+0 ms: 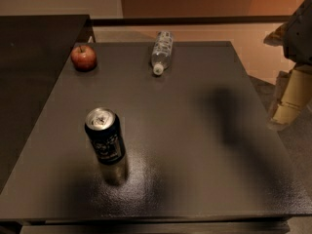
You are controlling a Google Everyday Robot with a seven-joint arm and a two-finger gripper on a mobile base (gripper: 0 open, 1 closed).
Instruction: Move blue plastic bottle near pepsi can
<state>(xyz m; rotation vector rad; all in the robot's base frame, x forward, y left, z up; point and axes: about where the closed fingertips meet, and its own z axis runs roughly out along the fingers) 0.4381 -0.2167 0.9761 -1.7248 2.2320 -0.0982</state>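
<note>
Rightward hangs the pincer (283, 112), spread wide; translucent blue plastic bottle (162, 51) lies, cylindrical pepsi can (105, 138) stands.

— What else is on the table (195, 145)?
— A red apple (83, 57), upright near the far left corner.
— And to the left?
— Another dark surface (34, 72), just beside the table.

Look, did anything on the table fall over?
Yes: the blue plastic bottle lies on its side near the far edge of the table, cap on, nothing spilled. The pepsi can and apple stand upright. The gripper hangs off to the right.
</note>
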